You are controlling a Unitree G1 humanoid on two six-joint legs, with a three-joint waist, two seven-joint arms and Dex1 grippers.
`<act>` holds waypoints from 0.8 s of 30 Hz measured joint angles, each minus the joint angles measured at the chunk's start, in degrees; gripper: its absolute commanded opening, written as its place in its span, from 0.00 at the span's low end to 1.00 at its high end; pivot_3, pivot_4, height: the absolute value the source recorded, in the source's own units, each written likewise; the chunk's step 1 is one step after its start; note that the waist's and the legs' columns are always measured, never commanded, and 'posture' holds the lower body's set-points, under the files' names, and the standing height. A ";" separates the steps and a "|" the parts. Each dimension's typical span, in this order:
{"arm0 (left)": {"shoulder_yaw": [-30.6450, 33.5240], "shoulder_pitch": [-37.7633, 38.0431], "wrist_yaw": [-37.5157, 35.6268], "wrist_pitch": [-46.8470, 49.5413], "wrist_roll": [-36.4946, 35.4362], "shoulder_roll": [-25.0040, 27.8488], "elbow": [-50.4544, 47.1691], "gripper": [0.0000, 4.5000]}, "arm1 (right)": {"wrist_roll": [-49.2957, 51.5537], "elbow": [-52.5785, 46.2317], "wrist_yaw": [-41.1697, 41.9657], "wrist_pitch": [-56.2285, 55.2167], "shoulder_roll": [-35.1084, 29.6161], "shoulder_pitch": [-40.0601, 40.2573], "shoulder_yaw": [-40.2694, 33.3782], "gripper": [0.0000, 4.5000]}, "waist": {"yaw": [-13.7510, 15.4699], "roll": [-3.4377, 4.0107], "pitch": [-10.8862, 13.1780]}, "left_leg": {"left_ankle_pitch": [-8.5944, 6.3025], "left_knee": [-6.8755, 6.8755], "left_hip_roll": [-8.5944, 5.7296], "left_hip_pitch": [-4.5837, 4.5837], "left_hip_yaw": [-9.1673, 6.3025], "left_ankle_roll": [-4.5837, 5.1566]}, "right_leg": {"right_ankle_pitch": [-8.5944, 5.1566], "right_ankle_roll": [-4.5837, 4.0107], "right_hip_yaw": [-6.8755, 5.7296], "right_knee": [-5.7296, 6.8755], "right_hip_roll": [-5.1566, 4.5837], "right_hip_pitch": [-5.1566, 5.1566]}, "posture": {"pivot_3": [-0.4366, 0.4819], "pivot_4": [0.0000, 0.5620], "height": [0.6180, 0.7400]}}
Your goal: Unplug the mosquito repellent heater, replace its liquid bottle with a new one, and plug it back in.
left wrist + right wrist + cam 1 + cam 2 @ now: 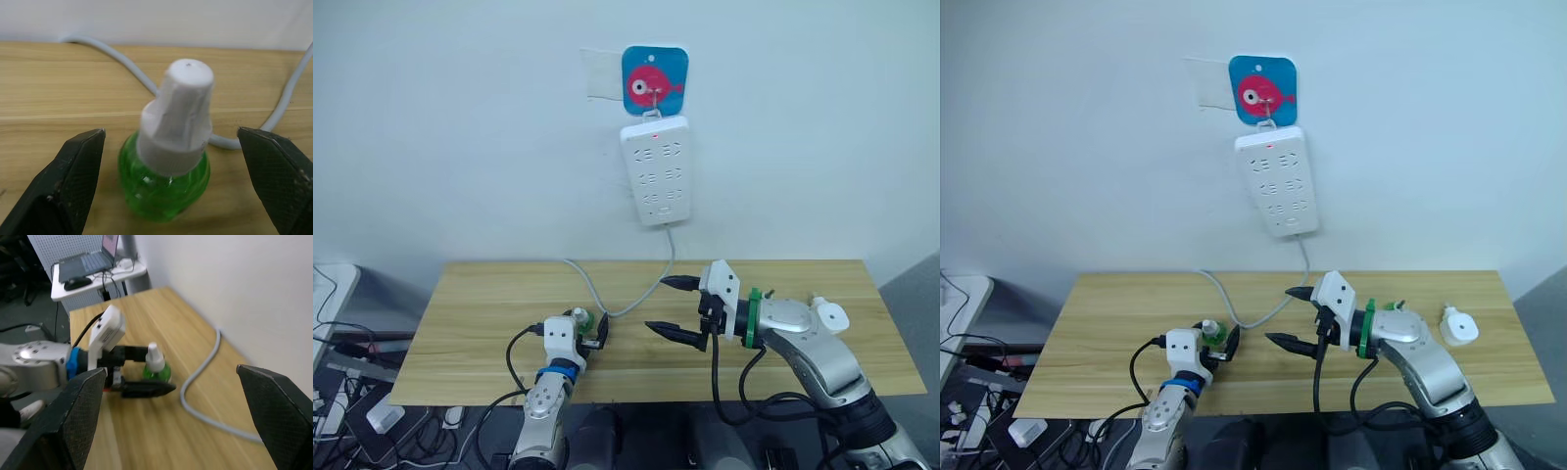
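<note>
While the left gripper (590, 331) stands with jaws open around the green liquid bottle with a white cap (168, 164) at lower centre-left, not touching it, the right gripper (674, 308) hangs spread wide and empty mid-frame. With the small white rounded mosquito repellent heater (1457, 325) lying at the right on the wooden table (480, 294), an off-centre squeeze could likely topple the bottle.

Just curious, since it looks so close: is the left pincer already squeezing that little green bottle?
No, the left pincer is open, its fingers standing apart on either side of the green bottle with gaps showing.
</note>
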 measured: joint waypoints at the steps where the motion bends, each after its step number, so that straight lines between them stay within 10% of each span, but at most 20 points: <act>1: -0.12 -0.40 0.10 -0.90 0.37 -0.07 0.81 1.00 | 0.13 -0.45 0.21 0.04 -0.61 0.11 -0.08 0.99 | -0.08 -0.01 0.09 | 0.00 -0.02 0.00 0.00 0.00 0.00 | 0.00 0.00 0.00 0.00 0.01 -0.01 | 0.39 0.49 1.00; 15: -0.06 0.60 3.57 -4.61 2.77 0.04 3.43 1.00 | 2.45 -3.33 1.05 2.42 -1.96 0.78 -0.74 0.99 | -1.35 -0.15 1.73 | 0.00 -0.03 0.03 -0.05 -0.01 0.00 | 0.00 0.01 0.01 -0.01 0.01 -0.07 | 0.38 0.52 1.00; 24: -0.12 0.54 3.75 -5.36 3.36 0.89 3.03 0.50 | 2.88 -3.35 0.87 3.13 -1.82 0.77 -0.75 1.00 | -1.34 -0.29 2.31 | 0.00 -0.06 0.03 -0.14 -0.01 -0.01 | -0.01 0.02 0.00 -0.04 0.00 -0.16 | 0.39 0.52 1.00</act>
